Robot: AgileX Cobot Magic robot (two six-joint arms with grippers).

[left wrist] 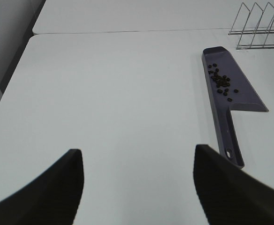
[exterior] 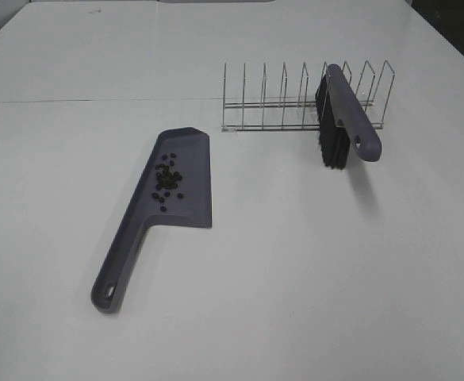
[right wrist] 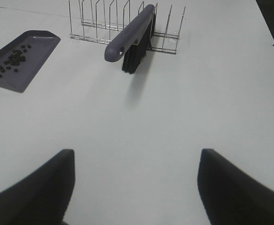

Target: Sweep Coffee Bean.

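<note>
The coffee beans (exterior: 167, 181) lie in a loose cluster inside the pan of the grey-purple dustpan (exterior: 190, 176), which rests flat on the white worktop (exterior: 295, 270) toward its left side, roughly midway between the near and far edges. The dustpan's handle (exterior: 119, 266) runs from the pan toward the near-left corner and ends in a small hanging hole. From the left wrist camera the same beans (left wrist: 221, 83) show as a dark scatter in the pan of the dustpan (left wrist: 240, 96), none of them visible on the bare worktop around it. Toward the far edge, right of the middle, stands a wire rack (exterior: 295, 103) with a row of upright dividers. A brush (exterior: 349, 119) with a grey-purple handle and black bristles sits in the rack's right part, tilted, its handle end with a hole pointing toward the near edge and its bristles (exterior: 331, 135) hanging down at the rack's near side; whether they touch the worktop cannot be told. The left claw (left wrist: 137, 187) hangs over bare worktop near the near-left part, its two dark fingers spread wide with nothing between them. The right claw (right wrist: 134, 187) is likewise spread wide and empty over bare worktop, with the brush (right wrist: 132, 37) and rack (right wrist: 125, 21) well beyond it.
</note>
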